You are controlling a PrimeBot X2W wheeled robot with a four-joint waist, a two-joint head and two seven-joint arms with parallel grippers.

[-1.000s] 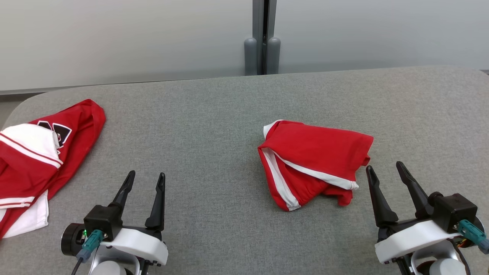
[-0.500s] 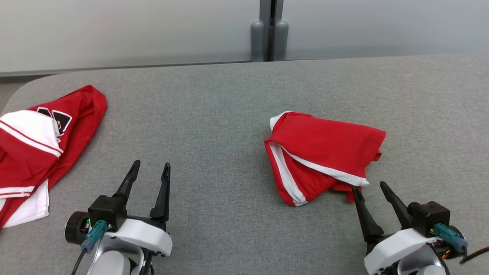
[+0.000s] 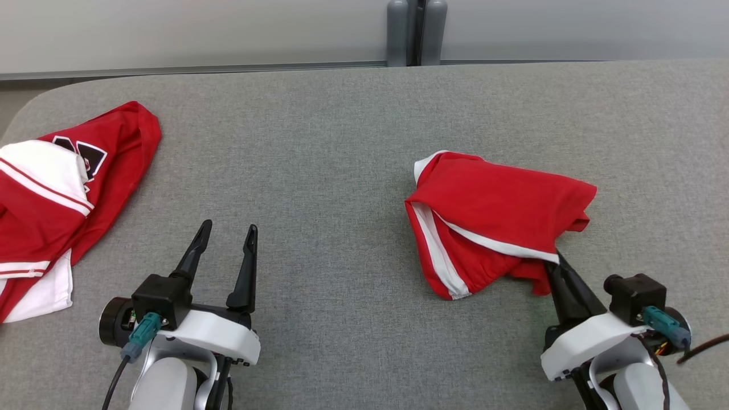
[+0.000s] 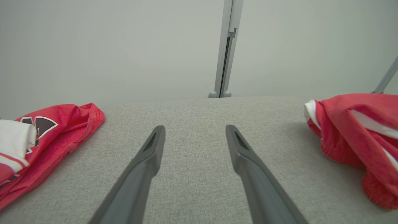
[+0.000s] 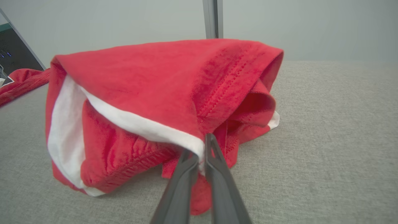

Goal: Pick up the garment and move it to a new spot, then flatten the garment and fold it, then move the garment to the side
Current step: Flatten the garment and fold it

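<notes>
The garment point(image 3: 495, 210) is a crumpled red piece with white stripes, lying right of centre on the grey table point(image 3: 319, 142). My right gripper point(image 3: 555, 263) is shut on its near right corner, pinching the white-edged hem point(image 5: 192, 144) between the fingertips. The right wrist view shows the garment point(image 5: 149, 102) bunched just ahead of the closed fingers point(image 5: 217, 174). My left gripper point(image 3: 226, 230) stands open over bare table at the lower left, nothing between its fingers point(image 4: 245, 155). The garment's left end point(image 4: 357, 130) appears at the right edge of the left wrist view.
A second red and white garment point(image 3: 62, 188) with a dark emblem lies at the table's left edge. A grey wall with a vertical post point(image 3: 416, 31) stands behind the far table edge. Bare grey table lies between the two garments.
My right gripper moved down to the garment's near right corner and shut on the hem. The head camera tilted down and shifted, so the scene slid. The left gripper stayed open.
</notes>
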